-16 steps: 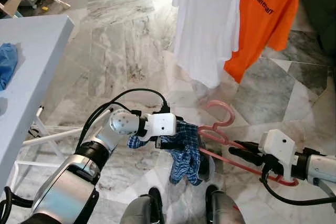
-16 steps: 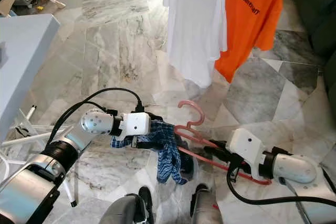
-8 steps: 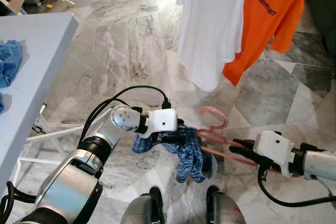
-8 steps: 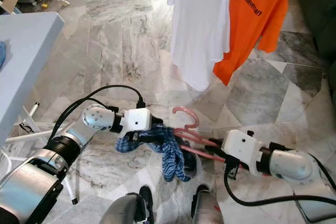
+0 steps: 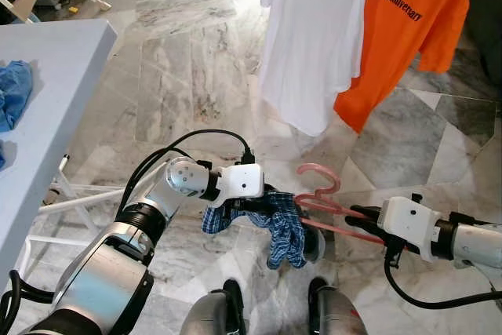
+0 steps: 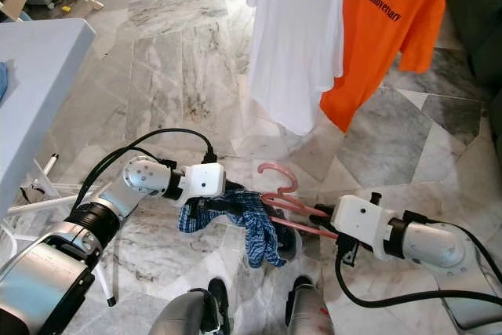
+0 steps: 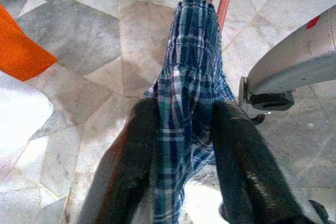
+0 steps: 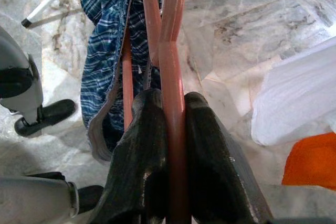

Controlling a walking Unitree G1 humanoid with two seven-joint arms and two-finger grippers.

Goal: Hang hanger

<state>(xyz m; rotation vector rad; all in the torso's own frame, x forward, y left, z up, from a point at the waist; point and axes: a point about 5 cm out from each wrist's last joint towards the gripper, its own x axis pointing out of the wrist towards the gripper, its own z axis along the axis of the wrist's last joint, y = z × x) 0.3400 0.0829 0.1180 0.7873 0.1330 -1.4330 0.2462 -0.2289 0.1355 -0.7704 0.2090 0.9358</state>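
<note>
Right gripper (image 8: 170, 129) pinched on thin pink plastic hanger (image 5: 329, 205), held low over glossy grey marble floor (image 5: 180, 76). Left gripper (image 7: 184, 150) clamped on soft blue plaid cloth (image 5: 282, 225) draped over hanger's far end. Beyond, white T-shirt (image 5: 310, 37) and orange printed T-shirt (image 5: 400, 29) hanging. At left, pale blue surface (image 5: 47, 100) carrying crumpled blue fabric (image 5: 12, 96).

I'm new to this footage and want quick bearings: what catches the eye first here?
Low in the middle, the two grippers share one load: the right gripper clamps a pink hanger, while the left gripper pinches the blue plaid garment draped on it. Beyond them hang a white T-shirt and an orange T-shirt.
</note>
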